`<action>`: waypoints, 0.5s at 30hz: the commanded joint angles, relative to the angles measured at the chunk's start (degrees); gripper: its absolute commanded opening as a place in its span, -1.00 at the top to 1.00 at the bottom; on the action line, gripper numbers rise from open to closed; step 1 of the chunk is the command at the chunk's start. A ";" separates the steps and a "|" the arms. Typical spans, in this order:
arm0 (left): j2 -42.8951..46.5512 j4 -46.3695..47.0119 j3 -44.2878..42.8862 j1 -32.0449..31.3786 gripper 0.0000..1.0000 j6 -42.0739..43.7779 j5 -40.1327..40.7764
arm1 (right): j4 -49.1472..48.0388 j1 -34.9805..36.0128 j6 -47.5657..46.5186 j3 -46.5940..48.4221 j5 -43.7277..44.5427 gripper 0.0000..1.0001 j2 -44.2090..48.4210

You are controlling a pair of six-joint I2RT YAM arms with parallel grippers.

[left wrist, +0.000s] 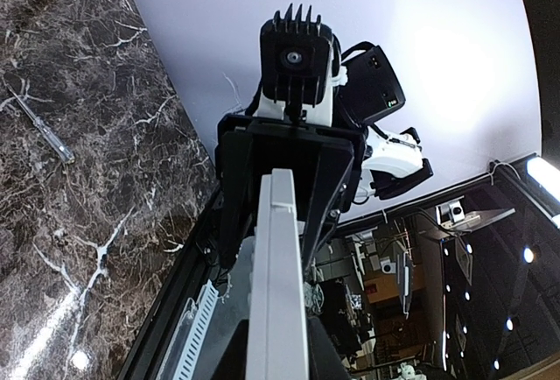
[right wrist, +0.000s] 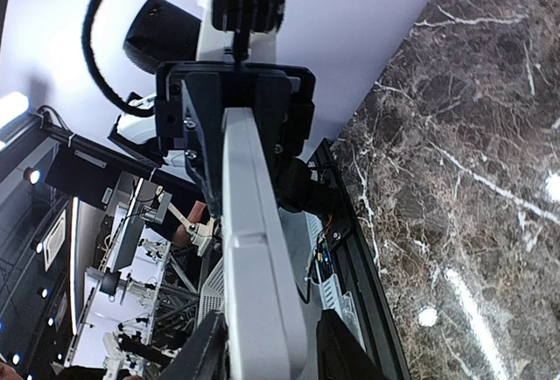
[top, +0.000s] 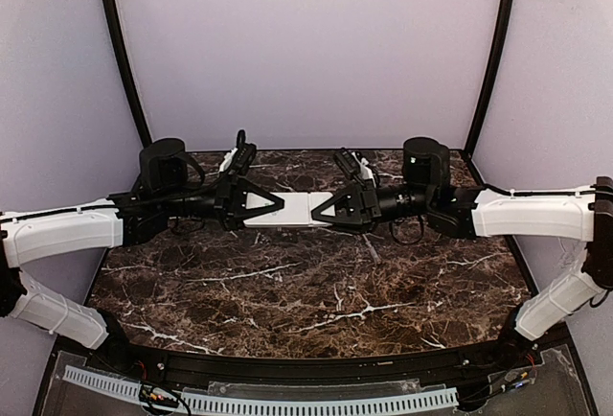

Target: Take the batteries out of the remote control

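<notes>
The remote (top: pixel 302 210) hangs above the table's (top: pixel 287 291) 12 o'clock side. Left fingers (top: pixel 271 207) pinch its 9 o'clock end; right fingers (top: pixel 328 210) look loose at 3 o'clock, so it may sag or slip.

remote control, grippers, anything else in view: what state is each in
remote control: held level above the table, one end in each gripper
left gripper: shut on the remote control
right gripper: around the other end, jaws slightly open, a gap on one side
small screwdriver: lying flat on the table, untouched
</notes>
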State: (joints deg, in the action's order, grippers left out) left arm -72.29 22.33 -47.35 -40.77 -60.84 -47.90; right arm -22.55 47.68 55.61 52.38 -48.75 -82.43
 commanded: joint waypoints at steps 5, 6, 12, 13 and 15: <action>0.92 7.05 2.52 0.08 0.99 -2.96 1.86 | 7.13 0.67 -2.77 1.25 2.99 -0.14 2.55; 0.88 7.35 2.99 0.08 0.99 -3.10 1.91 | 8.30 0.54 -3.00 1.31 3.80 -0.21 2.97; 0.83 9.60 4.44 0.09 0.99 -4.06 2.46 | 13.38 -0.68 -4.17 1.18 6.54 -0.76 5.39; 0.88 9.63 4.54 0.13 0.99 -4.10 2.68 | 16.03 -0.88 -4.80 1.77 7.18 -0.77 5.82; 0.84 9.87 4.93 0.09 0.99 -4.10 2.98 | 21.12 -1.17 -6.41 3.20 9.04 -0.78 6.28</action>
State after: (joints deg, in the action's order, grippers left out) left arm -72.29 28.08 -43.31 -40.73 -64.38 -45.41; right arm -10.33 47.40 52.34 52.82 -43.68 -78.06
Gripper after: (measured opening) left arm 0.142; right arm 0.885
